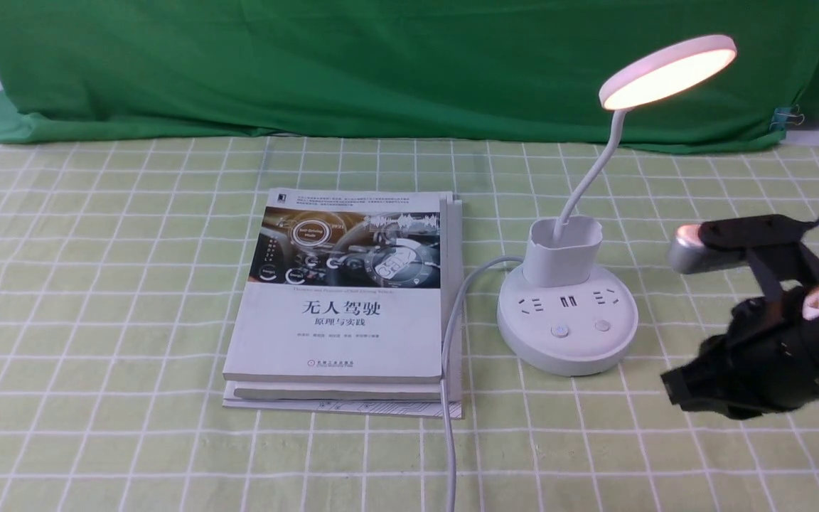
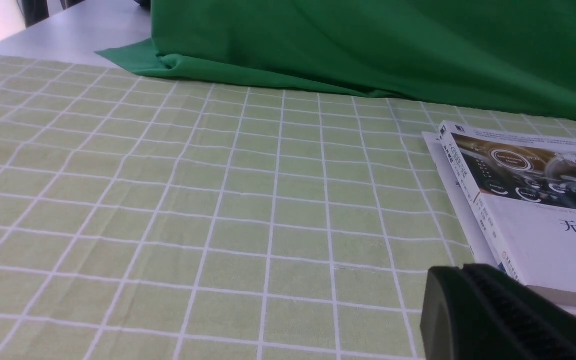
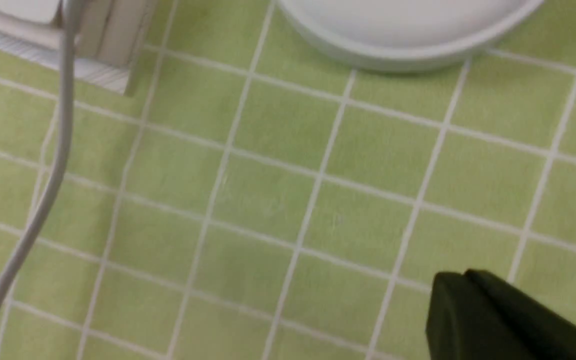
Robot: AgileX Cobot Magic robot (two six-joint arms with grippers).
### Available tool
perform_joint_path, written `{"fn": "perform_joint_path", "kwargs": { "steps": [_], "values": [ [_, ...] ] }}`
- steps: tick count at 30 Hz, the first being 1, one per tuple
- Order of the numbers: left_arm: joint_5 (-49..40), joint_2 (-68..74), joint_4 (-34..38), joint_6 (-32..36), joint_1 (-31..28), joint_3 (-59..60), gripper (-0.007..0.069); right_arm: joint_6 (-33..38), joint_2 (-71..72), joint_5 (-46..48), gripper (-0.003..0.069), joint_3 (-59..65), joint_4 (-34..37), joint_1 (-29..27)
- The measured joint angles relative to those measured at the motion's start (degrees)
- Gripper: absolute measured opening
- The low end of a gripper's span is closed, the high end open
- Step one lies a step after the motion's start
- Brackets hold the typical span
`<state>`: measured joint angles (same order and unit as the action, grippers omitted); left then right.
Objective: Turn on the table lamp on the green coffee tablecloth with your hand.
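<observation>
Green coffee tablecloth (image 1: 97, 284) spread flat; table lamp (image 1: 567, 320) upright right of a book stack (image 1: 344, 299), head glowing. Hand (image 1: 758, 348) clear beside base, grip shut.

The table lamp (image 1: 567, 323) stands upright on the green coffee tablecloth (image 1: 97, 284), a pale yellow-green cloth with a white grid. It is white, with a round base carrying sockets and two buttons, a cup-shaped holder, and a thin curved neck rising to a flat disc head that glows warm. The black hand (image 1: 736, 334), with a silver-grey piece, hangs just right of the lamp's base, not touching it.
</observation>
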<state>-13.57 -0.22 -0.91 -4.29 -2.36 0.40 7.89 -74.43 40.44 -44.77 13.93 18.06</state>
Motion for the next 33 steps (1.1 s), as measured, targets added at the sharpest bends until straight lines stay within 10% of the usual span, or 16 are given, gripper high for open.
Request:
{"fn": "perform_joint_path", "kwargs": {
  "steps": [13, 23, 33],
  "values": [
    [0.0, 0.0, 0.0, 0.0, 0.0, 0.0, 0.0003, -6.4, 30.4, 8.1, 0.0027, 3.7, -4.8, 0.0],
    [0.0, 0.0, -0.6, 0.0, 0.0, 0.0, 0.0003, 7.1, 54.6, -16.8, 0.0026, 26.3, -7.2, -11.2],
    [0.0, 0.0, -1.0, 0.0, 0.0, 0.0, 0.0003, 4.1, 71.7, -28.6, 0.0026, 44.9, -7.5, -14.0]
  ]
}}
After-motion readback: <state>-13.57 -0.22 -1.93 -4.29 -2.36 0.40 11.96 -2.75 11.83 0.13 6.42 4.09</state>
